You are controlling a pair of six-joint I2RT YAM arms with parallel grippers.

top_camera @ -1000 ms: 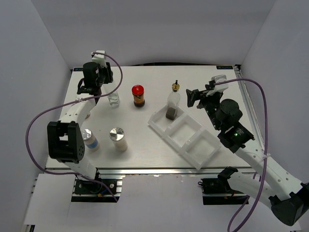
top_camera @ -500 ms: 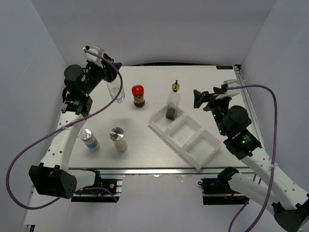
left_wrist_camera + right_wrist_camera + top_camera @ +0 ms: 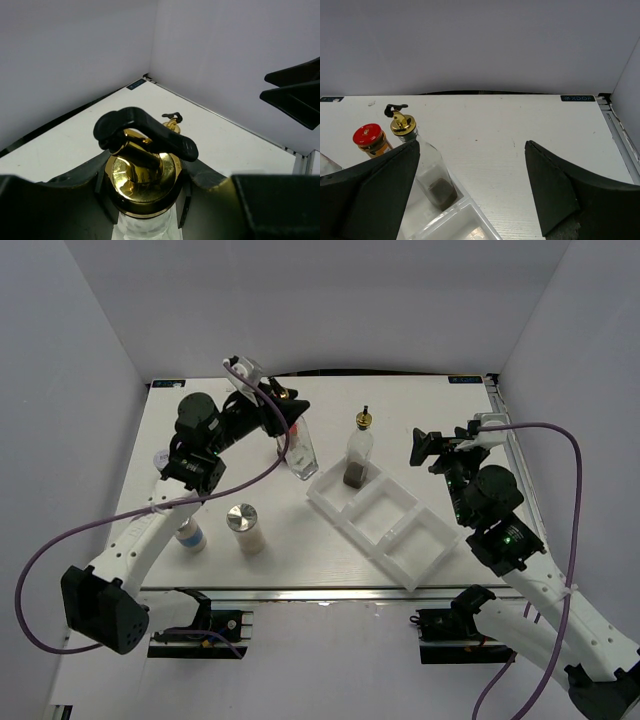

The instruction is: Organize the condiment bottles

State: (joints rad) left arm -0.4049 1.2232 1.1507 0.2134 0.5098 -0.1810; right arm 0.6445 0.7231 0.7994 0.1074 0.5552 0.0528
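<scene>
Gripping a clear bottle (image 3: 303, 450), the left jaws hang by the tray (image 3: 412, 540) holding a part-filled bottle (image 3: 357, 458); right jaws gape.

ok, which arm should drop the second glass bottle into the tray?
Left. The left gripper is shut on the bottle, held right beside the tray's left end. The right gripper is open and empty, off the tray's other side.

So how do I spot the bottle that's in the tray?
Find the white tray on the table's right half. In its farthest compartment stands a clear bottle with a gold spout. Unlike the other gold-spouted bottle, it has dark stuff at its bottom.
</scene>
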